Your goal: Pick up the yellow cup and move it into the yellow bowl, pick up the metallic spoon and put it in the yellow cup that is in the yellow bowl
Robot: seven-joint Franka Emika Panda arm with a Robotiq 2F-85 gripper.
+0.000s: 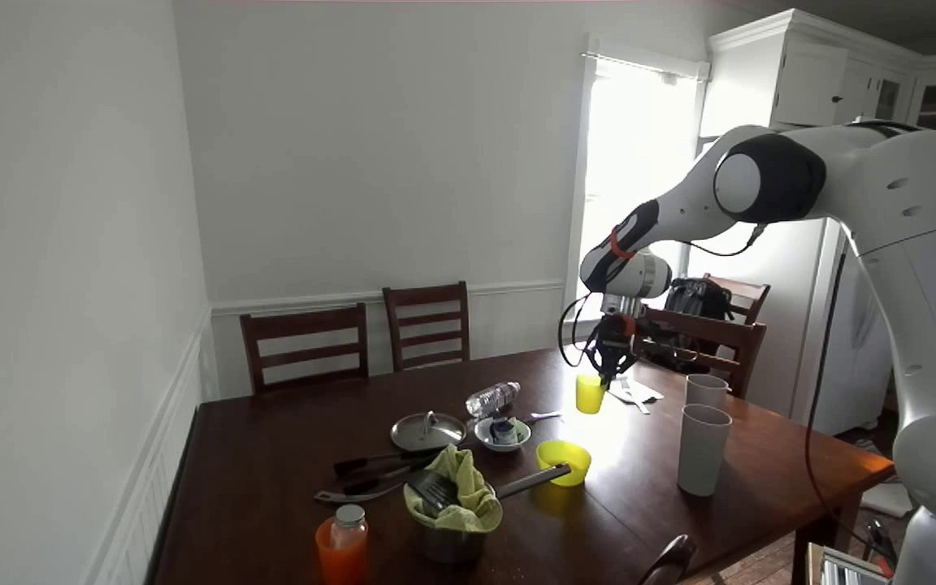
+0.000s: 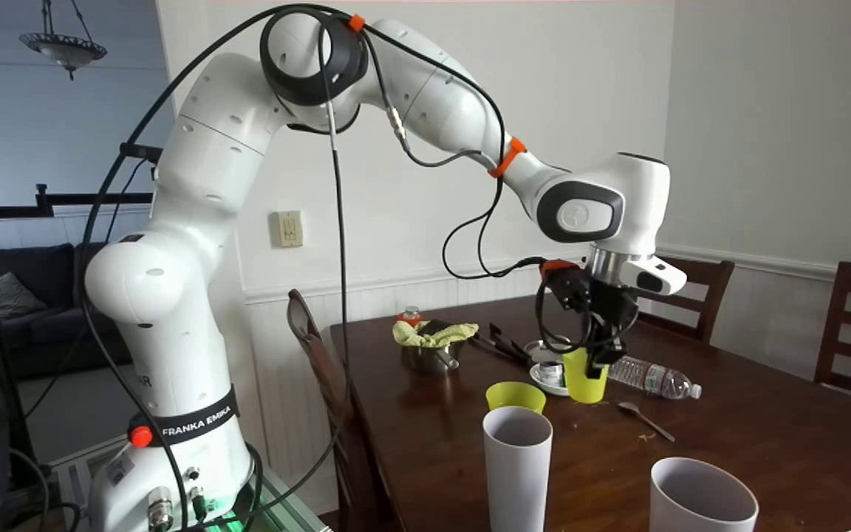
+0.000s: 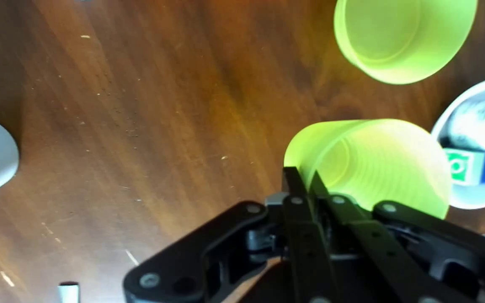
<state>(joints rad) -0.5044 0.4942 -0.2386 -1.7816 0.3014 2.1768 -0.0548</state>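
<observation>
Daylight from the window (image 1: pixel 639 179) glares off the dark, glossy wood of my desk (image 1: pixel 273 455). My claw (image 3: pixel 305 176) is nearly closed, pinching one thin wall of the yellow cup (image 3: pixel 373 164), which I judge clear of the desk. The yellow bowl (image 3: pixel 406 38) sits nearer the edge by my base (image 2: pixel 211 458); I should carry the cup there level, centre it, lower gently, then let go (the metallic spoon (image 2: pixel 647 420), slim, lies towards the edge with the chairs (image 1: pixel 305 322) and can wait). The wrist view shows fine ridges inside the translucent cup; the bowl is low and round.
</observation>
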